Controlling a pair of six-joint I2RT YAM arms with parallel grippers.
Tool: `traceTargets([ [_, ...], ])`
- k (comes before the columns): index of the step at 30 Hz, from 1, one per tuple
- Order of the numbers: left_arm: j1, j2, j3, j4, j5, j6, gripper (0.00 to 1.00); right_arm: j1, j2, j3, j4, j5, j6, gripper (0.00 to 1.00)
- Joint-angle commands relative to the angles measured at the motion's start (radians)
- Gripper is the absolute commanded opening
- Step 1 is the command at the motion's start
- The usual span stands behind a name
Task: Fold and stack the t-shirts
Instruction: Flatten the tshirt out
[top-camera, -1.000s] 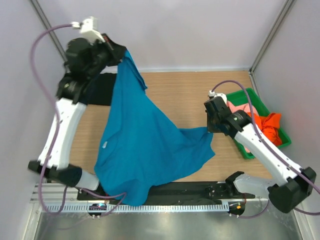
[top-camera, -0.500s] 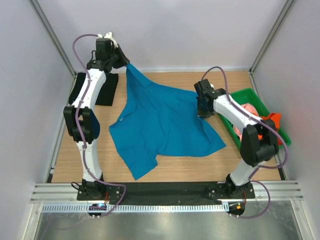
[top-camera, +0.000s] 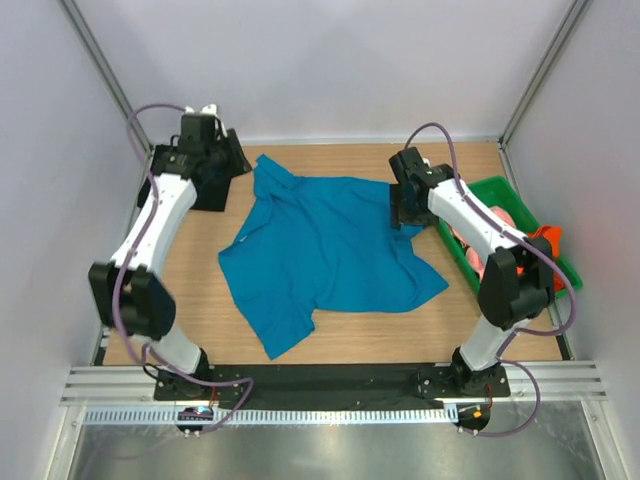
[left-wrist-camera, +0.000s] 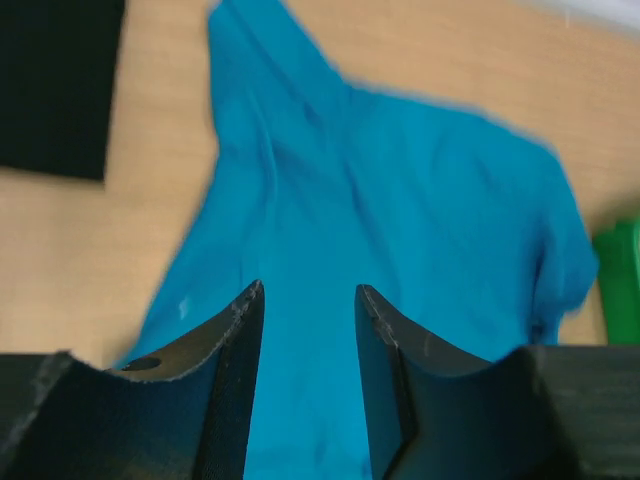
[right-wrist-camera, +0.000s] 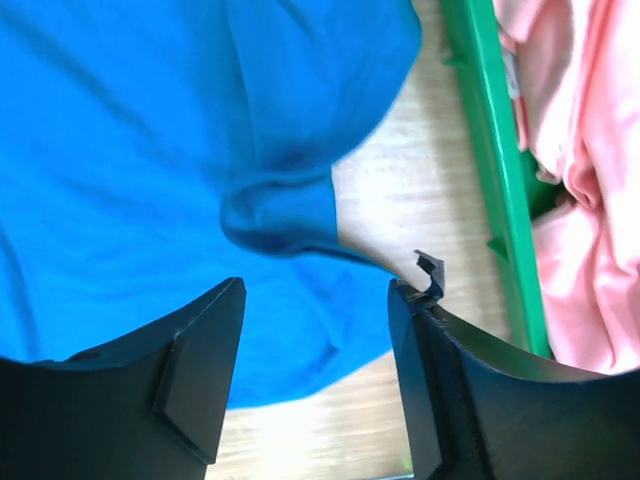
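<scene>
The teal-blue t-shirt (top-camera: 330, 250) lies spread out on the wooden table, with one sleeve pointing to the near left. My left gripper (top-camera: 240, 165) hovers open over its far left corner; the left wrist view shows the gripper (left-wrist-camera: 310, 290) with nothing between its fingers and the teal shirt (left-wrist-camera: 400, 200) below. My right gripper (top-camera: 398, 210) is open above the shirt's right edge. In the right wrist view it (right-wrist-camera: 315, 285) is empty over a rumpled fold of the teal shirt (right-wrist-camera: 150, 150). A black t-shirt (top-camera: 212, 190) lies folded at the back left.
A green tray (top-camera: 562, 268) at the right holds a pink t-shirt (top-camera: 490, 220) and an orange t-shirt (top-camera: 542, 245). The tray's rim (right-wrist-camera: 490, 150) and the pink cloth (right-wrist-camera: 580, 150) lie just right of my right gripper. White walls enclose the table.
Both grippers have opened and let go of the teal shirt, which has dropped from hanging to lying flat. The left arm has moved lower over the far left corner.
</scene>
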Motion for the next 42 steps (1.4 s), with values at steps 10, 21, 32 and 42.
traceTargets([
  [10, -0.502, -0.698, -0.752, -0.256, -0.102, -0.324, 0.27, -0.003, -0.378, -0.257, 0.035, -0.03, -0.036, 1.0],
  [21, -0.892, -0.693, -0.983, -0.271, -0.16, -0.697, 0.31, -0.005, -0.345, -0.267, -0.063, -0.242, -0.029, 1.0],
  [32, -0.972, -0.738, -1.108, -0.242, -0.22, -0.903, 0.35, -0.005, -0.439, -0.284, -0.05, -0.268, -0.024, 1.0],
  [42, -0.967, -0.586, -1.098, -0.153, -0.283, -0.904, 0.36, -0.006, -0.486, -0.317, -0.079, -0.248, -0.049, 0.99],
])
